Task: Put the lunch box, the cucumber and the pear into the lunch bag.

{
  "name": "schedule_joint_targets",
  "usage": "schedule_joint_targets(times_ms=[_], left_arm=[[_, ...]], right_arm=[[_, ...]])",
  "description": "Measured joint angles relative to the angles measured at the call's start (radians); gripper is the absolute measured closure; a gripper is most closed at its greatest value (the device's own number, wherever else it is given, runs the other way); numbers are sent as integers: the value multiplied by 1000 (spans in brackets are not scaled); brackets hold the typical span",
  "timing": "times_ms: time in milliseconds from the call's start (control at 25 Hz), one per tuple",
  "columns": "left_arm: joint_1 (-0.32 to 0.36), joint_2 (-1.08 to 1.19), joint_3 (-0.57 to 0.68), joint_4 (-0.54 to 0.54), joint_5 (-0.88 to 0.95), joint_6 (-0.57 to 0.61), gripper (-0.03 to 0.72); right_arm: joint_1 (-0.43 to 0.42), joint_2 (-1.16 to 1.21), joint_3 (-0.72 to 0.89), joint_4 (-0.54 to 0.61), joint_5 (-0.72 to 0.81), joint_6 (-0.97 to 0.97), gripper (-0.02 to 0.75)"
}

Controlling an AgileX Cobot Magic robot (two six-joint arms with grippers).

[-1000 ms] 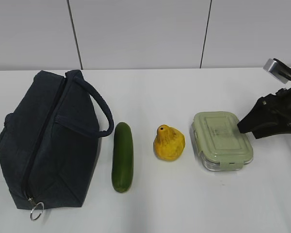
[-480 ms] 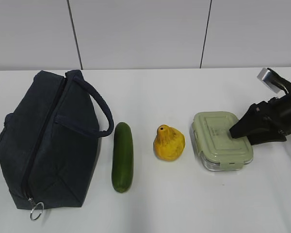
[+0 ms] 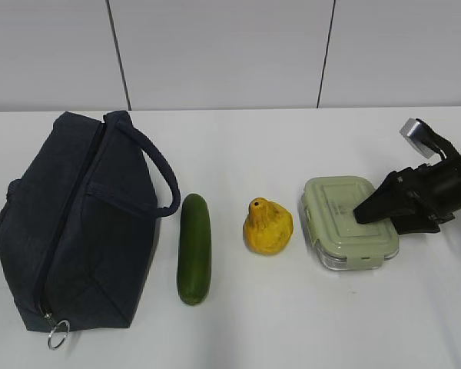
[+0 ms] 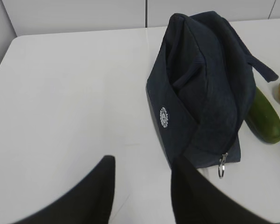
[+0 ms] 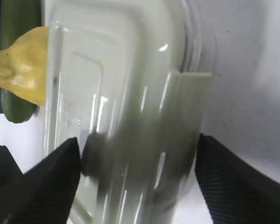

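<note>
Right wrist view is showing my right tool spread wide, straddling the right edge of the rigid, slick-lidded lunch box; I'm judging that edge grips best. Left tool is hanging part-open, empty.

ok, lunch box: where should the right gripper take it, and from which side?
Probably by its right side edge, coming from the right. The lunch box lies flat with its lid up, long axis running away from the camera. The right gripper is at that edge, and in the wrist view its open fingers straddle it, one over the lid and one outside the right wall. The lid latch juts out; avoid it.
</note>
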Motion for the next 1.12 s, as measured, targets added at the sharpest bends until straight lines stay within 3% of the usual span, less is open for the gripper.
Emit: schedule_joint_targets(times_ms=[320,680,1120], left_arm=[[0,0,0,0,0,0,447],[0,0,0,0,0,0,447],[0,0,0,0,0,0,447]], right_arm=[[0,2,-2,7,2,-14,154],[0,2,-2,36,20,-14,298],[0,2,-2,41,23,-9,349]])
